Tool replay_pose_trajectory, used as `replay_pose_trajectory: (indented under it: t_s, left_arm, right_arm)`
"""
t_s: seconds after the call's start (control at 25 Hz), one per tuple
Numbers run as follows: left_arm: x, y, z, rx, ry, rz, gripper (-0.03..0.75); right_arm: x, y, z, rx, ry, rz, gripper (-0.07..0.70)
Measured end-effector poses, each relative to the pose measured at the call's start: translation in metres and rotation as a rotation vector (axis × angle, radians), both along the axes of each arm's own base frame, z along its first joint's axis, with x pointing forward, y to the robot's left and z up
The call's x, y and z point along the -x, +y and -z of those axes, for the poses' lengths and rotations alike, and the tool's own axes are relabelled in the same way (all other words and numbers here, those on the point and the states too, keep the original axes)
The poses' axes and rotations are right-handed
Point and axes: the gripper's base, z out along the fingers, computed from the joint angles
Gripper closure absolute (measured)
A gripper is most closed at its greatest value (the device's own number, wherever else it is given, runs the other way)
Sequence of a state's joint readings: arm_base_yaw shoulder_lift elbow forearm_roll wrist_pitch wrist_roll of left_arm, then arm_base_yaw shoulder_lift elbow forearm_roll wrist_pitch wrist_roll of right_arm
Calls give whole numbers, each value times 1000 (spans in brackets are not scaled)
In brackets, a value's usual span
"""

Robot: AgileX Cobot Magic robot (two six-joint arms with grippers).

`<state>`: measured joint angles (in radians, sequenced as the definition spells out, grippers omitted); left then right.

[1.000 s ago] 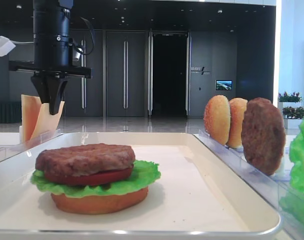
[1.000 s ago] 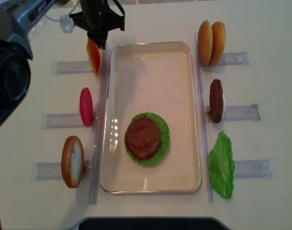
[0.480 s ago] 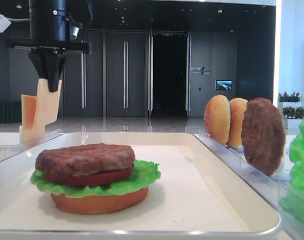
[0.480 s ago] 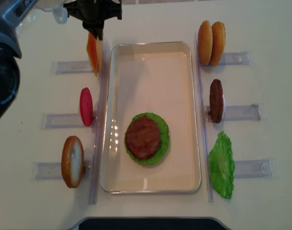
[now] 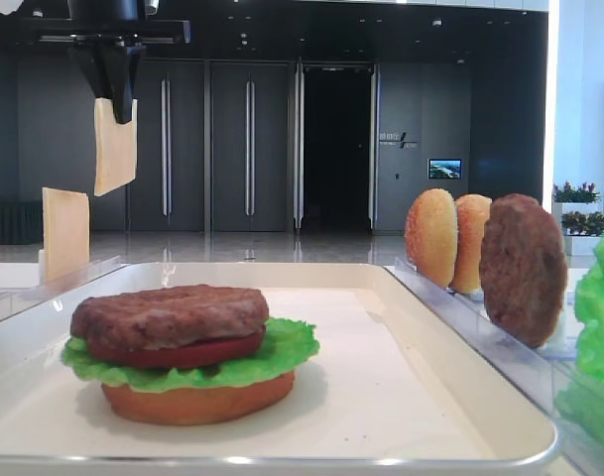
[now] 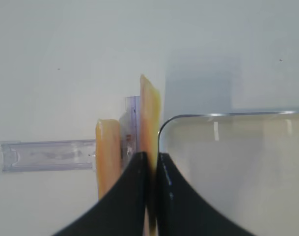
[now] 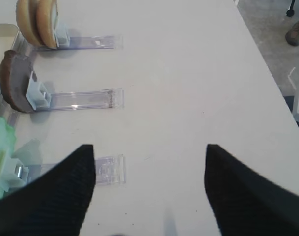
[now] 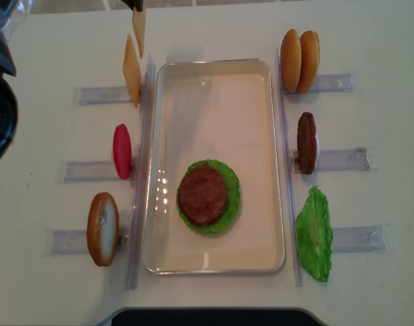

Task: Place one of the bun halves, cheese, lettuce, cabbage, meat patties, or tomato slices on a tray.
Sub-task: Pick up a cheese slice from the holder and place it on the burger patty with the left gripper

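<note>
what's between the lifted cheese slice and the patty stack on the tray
Nothing visible. The cheese slice hangs from the left end effector above the tray's far left corner; only bare tray floor lies before the patty.

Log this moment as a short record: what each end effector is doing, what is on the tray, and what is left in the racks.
left end effector: shut on cheese slice, hanging clear of its rack
right end effector: open, empty, over bare table
tray: stack of bun half, lettuce, tomato, patty on top
left racks: second cheese slice, tomato slice, bun half
right racks: two bun halves, meat patty, lettuce leaf
</note>
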<state>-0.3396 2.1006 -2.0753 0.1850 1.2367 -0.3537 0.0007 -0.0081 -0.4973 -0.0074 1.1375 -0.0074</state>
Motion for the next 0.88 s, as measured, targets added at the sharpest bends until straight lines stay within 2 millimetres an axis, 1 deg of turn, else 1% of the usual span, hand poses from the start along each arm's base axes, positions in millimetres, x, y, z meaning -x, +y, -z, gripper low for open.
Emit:
replay_pose_trajectory:
  t_s: [0.28,0.4,0.72,0.8,0.88]
  left_arm:
    - [1,-1,-2,12,4,12,694]
    - [3,-1,-6,20,-2,14,694]
    - [15,3,-34,38,-59,19,694]
    - [18,4,-38,40,-66,19,694]
    - [21,5,-37,39,-55,20,694]
  right_arm:
    - [0,0,0,-1,0,0,150]
    - [0,0,0,-1,0,0,150]
    - [0,0,0,-1,0,-22,150]
    - [0,0,0,-1,0,-22,150]
    - [0,0,0,-1,0,-22,150]
